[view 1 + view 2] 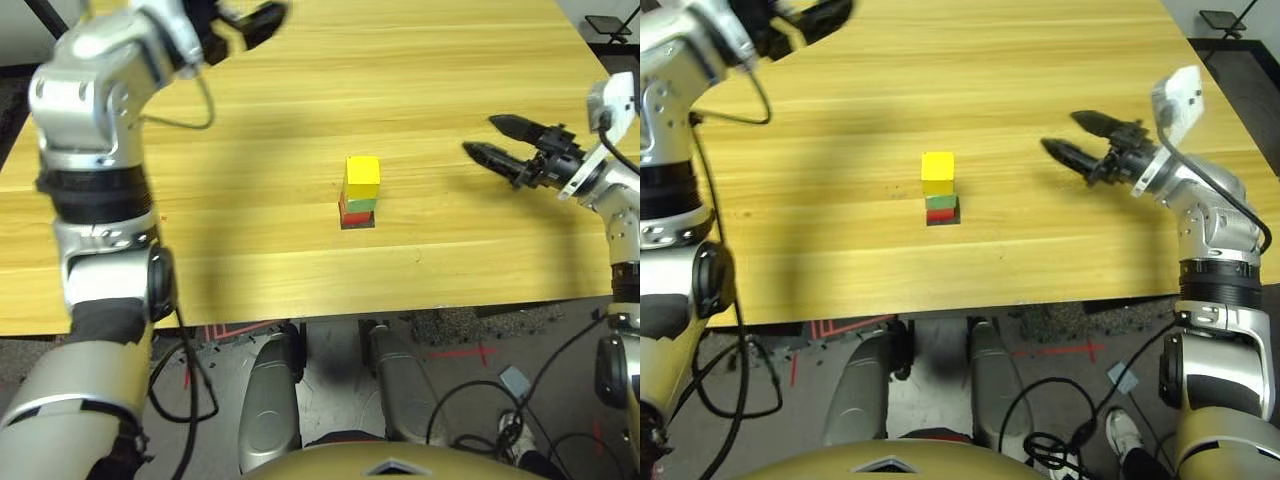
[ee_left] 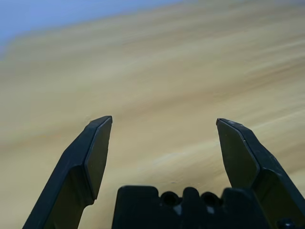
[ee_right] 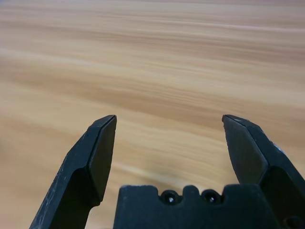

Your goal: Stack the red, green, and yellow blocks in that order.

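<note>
Near the middle of the wooden table stands a small tower: the yellow block on the green block on the red block, over a flat black patch. My right gripper hovers open to the right of the tower, well apart from it, fingers pointing toward it. My left gripper is raised at the far left of the table, open, holding nothing. Both wrist views show open fingers over bare wood.
The table's front edge runs some way in front of the tower. Cables and red floor marks lie under the table. A black stand sits off the far right corner.
</note>
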Robot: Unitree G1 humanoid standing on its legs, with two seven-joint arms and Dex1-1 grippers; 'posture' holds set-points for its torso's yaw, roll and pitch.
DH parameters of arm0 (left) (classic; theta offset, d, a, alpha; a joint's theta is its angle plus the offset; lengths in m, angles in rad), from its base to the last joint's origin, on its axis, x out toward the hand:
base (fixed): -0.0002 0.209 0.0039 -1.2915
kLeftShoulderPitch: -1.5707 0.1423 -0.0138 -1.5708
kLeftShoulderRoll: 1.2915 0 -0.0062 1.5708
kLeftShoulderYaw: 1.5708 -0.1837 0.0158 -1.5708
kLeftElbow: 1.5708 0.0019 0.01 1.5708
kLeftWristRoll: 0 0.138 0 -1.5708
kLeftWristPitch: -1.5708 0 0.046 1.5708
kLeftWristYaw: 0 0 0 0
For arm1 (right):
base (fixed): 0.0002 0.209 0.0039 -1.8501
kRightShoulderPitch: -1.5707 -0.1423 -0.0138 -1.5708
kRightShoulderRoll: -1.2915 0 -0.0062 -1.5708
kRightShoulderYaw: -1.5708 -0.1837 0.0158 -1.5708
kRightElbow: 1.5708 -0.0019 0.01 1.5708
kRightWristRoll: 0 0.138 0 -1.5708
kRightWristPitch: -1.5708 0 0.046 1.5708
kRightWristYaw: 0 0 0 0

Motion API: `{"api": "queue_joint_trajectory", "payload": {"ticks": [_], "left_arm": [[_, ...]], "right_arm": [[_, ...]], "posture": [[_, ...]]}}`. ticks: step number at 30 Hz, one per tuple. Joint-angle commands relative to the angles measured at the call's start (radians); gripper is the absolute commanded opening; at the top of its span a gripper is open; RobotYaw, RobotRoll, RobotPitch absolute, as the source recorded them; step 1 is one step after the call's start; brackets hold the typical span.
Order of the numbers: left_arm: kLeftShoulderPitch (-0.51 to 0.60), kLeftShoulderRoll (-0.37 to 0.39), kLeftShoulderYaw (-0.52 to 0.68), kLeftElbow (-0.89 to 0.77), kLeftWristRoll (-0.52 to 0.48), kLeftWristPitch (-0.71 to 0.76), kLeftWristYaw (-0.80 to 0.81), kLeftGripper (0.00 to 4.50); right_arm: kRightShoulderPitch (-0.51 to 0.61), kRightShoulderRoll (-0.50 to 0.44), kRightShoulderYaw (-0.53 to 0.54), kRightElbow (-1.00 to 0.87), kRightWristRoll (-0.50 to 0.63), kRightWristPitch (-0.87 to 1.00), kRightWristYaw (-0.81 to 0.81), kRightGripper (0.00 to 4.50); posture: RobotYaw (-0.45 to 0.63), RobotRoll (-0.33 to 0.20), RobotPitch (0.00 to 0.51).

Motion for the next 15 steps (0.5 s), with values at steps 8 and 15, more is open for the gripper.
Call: {"api": "queue_joint_trajectory", "payload": {"ticks": [8, 15], "left_arm": [[0.237, -0.101, 0.106, 0.073, -0.008, -0.324, 0.203, 4.46], [0.241, -0.153, 0.07, 0.125, -0.014, -0.412, 0.226, 4.46]], "right_arm": [[-0.099, -0.072, -0.044, 0.41, -0.089, -0.285, -0.166, 4.5], [-0.117, -0.085, -0.044, 0.506, -0.104, -0.35, -0.209, 4.5]], "posture": [[0.02, -0.063, 0.236], [0.03, -0.071, 0.212]]}}
